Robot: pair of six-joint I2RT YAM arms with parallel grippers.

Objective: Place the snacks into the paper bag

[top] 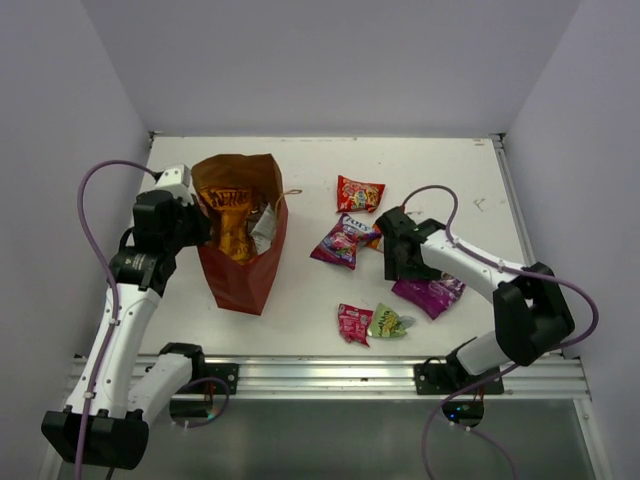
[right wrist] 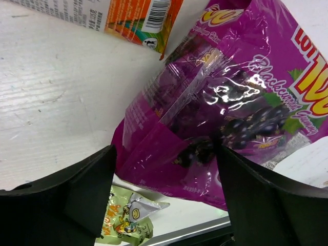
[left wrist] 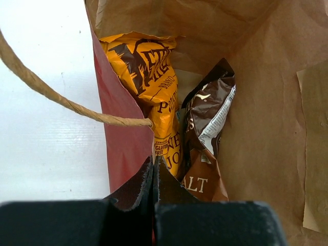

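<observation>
I'm working over a white counter, scuffed in places. Pale walls box it in on three sides, and a metal rail runs along my near edge.

The paper bag stands open at the left. My left pincer is clamped shut on the bag's wall, and the twine handle loops off beside it. That wrist view looks down inside. An orange chip bag and a brown chip bag stand side by side against the tan lining.

The rest lie loose to the right. There is a far red packet, a pink packet, a purple bag, and a near red packet touching a green packet.

My right arm lies across this group and blocks part of the overhead view. The right pincer is spread wide, with a finger on either side of the purple bag's end. I can't tell whether the fingers touch it. The right wrist view also shows an orange packet just beyond, which is mostly hidden from above.
</observation>
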